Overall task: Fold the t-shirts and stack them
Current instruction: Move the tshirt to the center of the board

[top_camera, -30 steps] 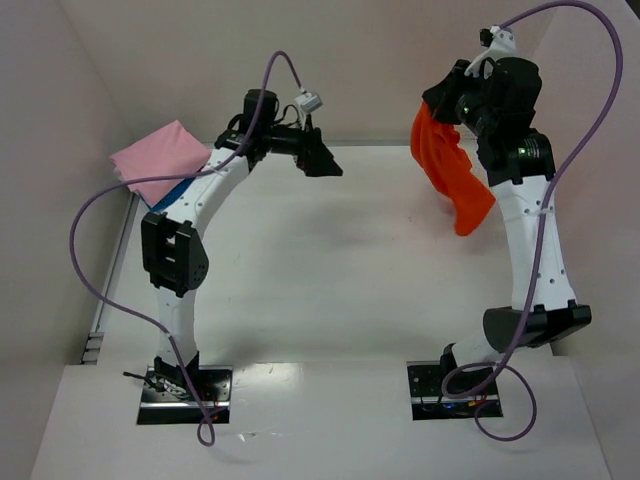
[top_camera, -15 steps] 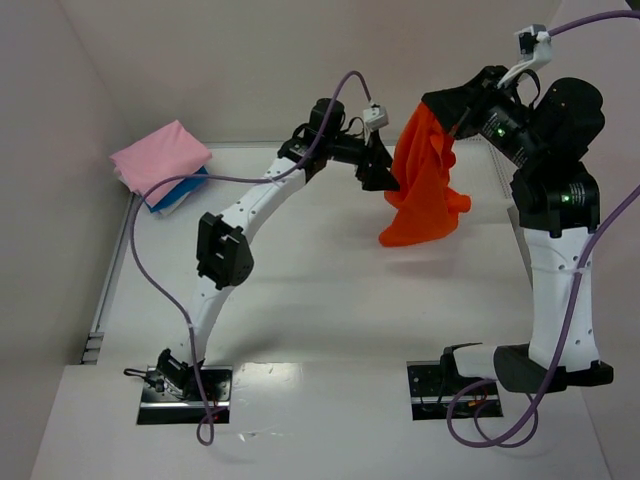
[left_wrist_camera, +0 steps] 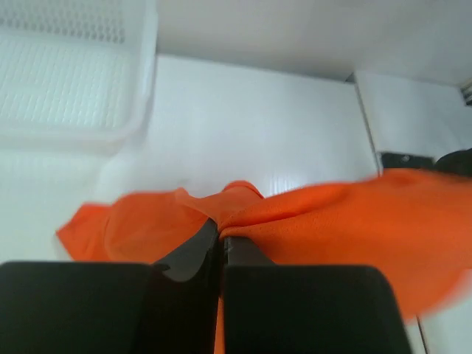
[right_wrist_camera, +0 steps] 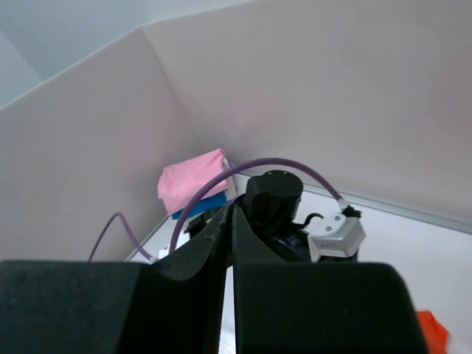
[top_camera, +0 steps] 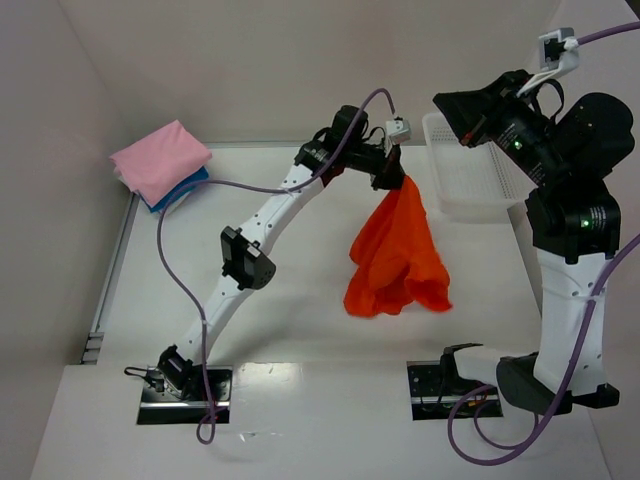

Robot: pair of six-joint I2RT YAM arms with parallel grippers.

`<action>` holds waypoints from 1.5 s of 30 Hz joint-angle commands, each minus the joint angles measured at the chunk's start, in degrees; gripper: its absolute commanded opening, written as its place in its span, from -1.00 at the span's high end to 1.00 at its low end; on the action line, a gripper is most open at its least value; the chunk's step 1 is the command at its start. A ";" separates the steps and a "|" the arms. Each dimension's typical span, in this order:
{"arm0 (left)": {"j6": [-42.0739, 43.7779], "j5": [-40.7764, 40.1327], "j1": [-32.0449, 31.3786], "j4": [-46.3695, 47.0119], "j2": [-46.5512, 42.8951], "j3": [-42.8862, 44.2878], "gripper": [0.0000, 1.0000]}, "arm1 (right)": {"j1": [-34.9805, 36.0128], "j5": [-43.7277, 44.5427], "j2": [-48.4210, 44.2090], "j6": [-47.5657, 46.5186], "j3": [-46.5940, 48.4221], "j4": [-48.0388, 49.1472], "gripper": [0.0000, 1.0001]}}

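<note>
Now the bright orange cloth t-shirt [top_camera: 395,262] dangles below the left gripper [top_camera: 392,180], clamped on it, having left the right gripper [top_camera: 447,103], fingers together and empty, so spreading looks next.

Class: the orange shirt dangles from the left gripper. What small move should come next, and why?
Probably keep the orange t-shirt held up in the left gripper and open the right one to take hold again for spreading: it hangs bunched from one pinch, and the right gripper is shut, holding nothing.
</note>
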 commanded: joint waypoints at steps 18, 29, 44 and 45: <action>11.53 -47.02 4.26 -11.26 -43.90 -33.51 1.00 | 2.59 4.46 -4.47 -5.99 -41.27 9.66 -0.44; 9.06 -49.85 3.63 -8.71 -47.24 -41.71 1.00 | 10.86 1.49 3.44 -1.68 -47.88 29.17 -0.93; 8.54 -47.22 4.68 -8.19 -50.05 -39.51 1.00 | 14.46 9.19 10.90 -7.65 -53.07 34.91 -0.35; 8.54 -45.30 4.69 -8.19 -50.06 -39.51 1.00 | 14.46 10.25 11.69 -7.66 -53.07 34.90 0.05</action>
